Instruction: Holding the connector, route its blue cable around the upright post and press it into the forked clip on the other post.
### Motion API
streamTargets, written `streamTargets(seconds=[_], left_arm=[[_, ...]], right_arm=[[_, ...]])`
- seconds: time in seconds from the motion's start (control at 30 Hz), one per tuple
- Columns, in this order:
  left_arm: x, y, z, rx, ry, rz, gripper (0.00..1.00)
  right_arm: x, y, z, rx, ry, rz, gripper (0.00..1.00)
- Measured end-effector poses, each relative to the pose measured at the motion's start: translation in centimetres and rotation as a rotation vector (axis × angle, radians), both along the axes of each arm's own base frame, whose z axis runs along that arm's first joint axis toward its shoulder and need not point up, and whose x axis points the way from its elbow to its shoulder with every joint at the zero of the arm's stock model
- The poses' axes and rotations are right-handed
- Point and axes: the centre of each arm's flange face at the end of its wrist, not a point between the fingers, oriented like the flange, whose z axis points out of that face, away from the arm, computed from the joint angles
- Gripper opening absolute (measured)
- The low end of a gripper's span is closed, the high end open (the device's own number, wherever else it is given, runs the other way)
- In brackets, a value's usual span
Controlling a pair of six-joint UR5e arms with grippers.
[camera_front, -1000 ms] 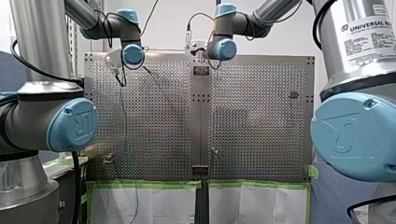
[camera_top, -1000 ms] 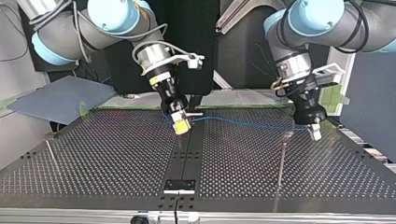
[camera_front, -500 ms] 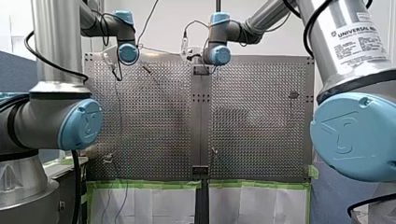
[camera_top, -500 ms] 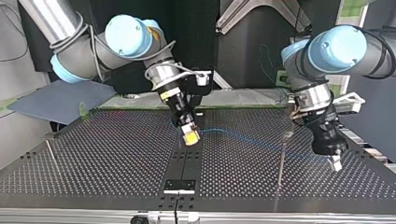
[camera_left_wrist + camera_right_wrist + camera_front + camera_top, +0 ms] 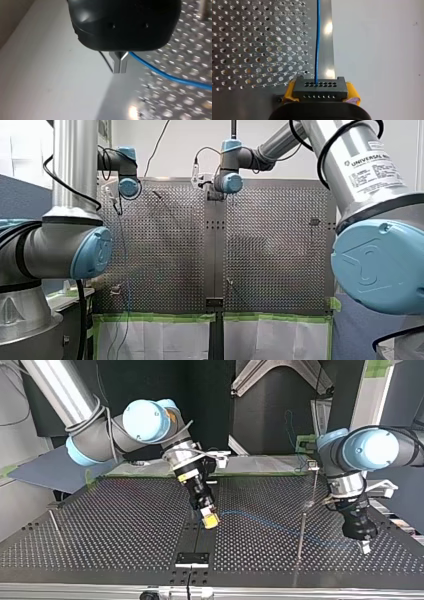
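My right gripper (image 5: pixel 211 521) is clamped on the black connector (image 5: pixel 320 90), with the yellow pads (image 5: pixel 290 92) pressing it from both sides. The right wrist view shows two rows of holes on the connector's face. The blue cable (image 5: pixel 317 45) leaves a hole in the upper row and runs straight ahead of the gripper, over the smooth border along the perforated table's outer edge. In the top view this gripper hangs tilted, low over the centre strip near the table's middle. Whether the connector touches the surface, cannot tell.

My left gripper (image 5: pixel 365 547) is at the top view's right, near the table's side edge, pointing down. In the left wrist view its metal fingers (image 5: pixel 119 65) are together, and the cable comes out right at them (looks pinched, though the black body hides the exact contact spot).

In the top view the cable runs low over the plate from the connector to my left gripper and crosses the thin upright post (image 5: pixel 301 532) partway up. Whether it passes in front or behind, cannot tell. The post's top has a small head, too small to read as forked or not. A second post (image 5: pixel 54 525) stands at the view's left, well apart from the cable.
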Motion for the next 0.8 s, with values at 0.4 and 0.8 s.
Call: streamTargets(seconds=[0.4,0.8], left_arm=[[2.6,-0.7,-4.8,0.020,0.089,-0.094,0.00],[3.7,-1.6,-8.0,0.018,0.146,-0.131,0.00]], right_arm=[[0.4,-1.7,-2.7,0.027,0.024,-0.011,0.00],[0.8,-2.8,-6.3,0.067,0.074,-0.027,0.00]])
